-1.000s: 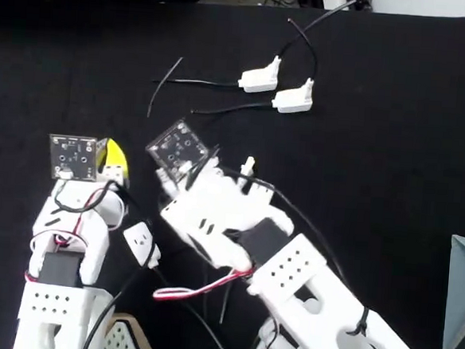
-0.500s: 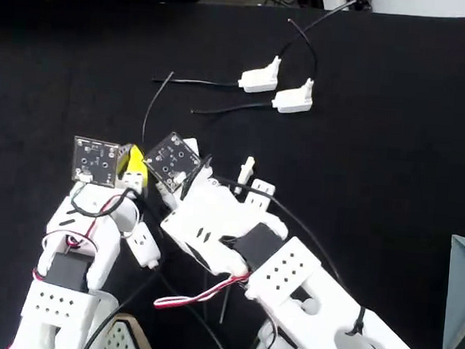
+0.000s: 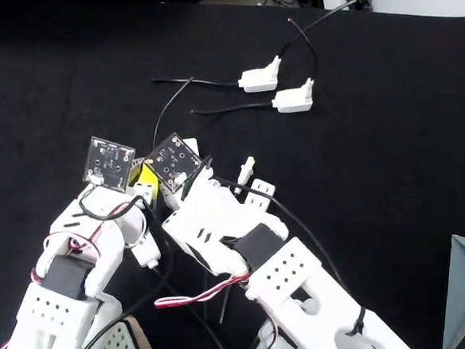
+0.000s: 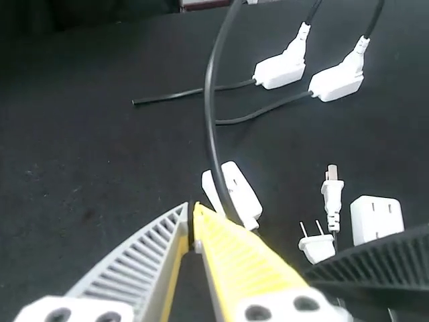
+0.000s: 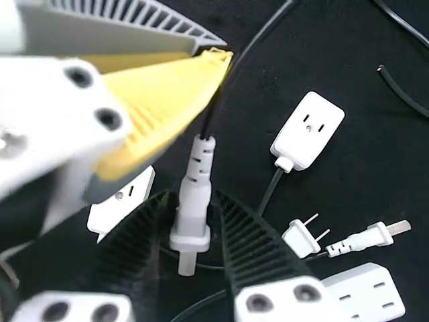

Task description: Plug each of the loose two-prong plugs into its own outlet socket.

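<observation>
Right wrist view: right end effector [image 5: 192, 201] clamped narrow on white two-prong plug [image 5: 191, 225], left end effector [image 5: 216, 55] pinched shut on its black cord [image 5: 209, 114] just above, probably steadying the lead; nearest outlet socket [image 5: 308, 130] lay apart on table [image 5: 375, 168].

Held plug [image 5: 190, 221]: white with a ribbed collar, lengthwise between the right gripper's [image 5: 191, 201] fingers; its black cord [image 4: 209, 114] is pinched in the left gripper [image 4: 192, 213].
Loose plugs: a cordless two-prong plug [image 4: 315, 243] and a stub-tailed plug [image 4: 330, 196], lying just beside each other mid-tabletop [image 3: 393, 154].
Sockets: a white block socket [image 4: 375, 218] beside them; a corded socket [image 5: 307, 131], slots up, near.
Far edge: a white corded end [image 4: 281, 67] and a second corded end [image 4: 338, 79], side by side.
</observation>
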Robot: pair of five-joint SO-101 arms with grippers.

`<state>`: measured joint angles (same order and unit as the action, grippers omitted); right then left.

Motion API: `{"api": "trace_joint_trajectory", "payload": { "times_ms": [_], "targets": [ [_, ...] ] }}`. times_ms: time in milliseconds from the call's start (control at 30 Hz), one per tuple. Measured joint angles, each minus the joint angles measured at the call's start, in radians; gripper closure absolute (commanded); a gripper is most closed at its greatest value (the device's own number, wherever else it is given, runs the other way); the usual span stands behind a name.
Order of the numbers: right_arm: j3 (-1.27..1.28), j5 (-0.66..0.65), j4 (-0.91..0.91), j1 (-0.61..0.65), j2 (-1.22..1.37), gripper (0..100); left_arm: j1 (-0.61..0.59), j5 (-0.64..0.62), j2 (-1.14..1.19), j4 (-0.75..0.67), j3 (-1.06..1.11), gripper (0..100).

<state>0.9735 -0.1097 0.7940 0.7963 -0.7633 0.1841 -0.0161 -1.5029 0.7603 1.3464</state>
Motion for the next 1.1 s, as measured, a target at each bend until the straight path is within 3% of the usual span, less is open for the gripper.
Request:
{"api": "trace_joint_trajectory", "payload": {
  "times_ms": [300, 533, 800, 1100],
  "targets": [
    [0.0, 0.0, 0.0, 0.057, 0.0, 98.7, 0.008, -0.104, -0.302, 0.117, 0.0, 97],
    [0.006, 0.0, 0.0, 0.064, -0.086, 98.7, 0.008, -0.11, -0.301, 0.133, -0.002, 97],
    [0.083, 0.0, 0.012, 0.066, -0.334, 98.7, 0.006, -0.11, -0.302, 0.261, -0.11, 97],
    [0.124, 0.0, 0.012, 0.029, -0.362, 98.7, 0.006, -0.11, -0.304, 0.272, -0.169, 97]
  ]
}}
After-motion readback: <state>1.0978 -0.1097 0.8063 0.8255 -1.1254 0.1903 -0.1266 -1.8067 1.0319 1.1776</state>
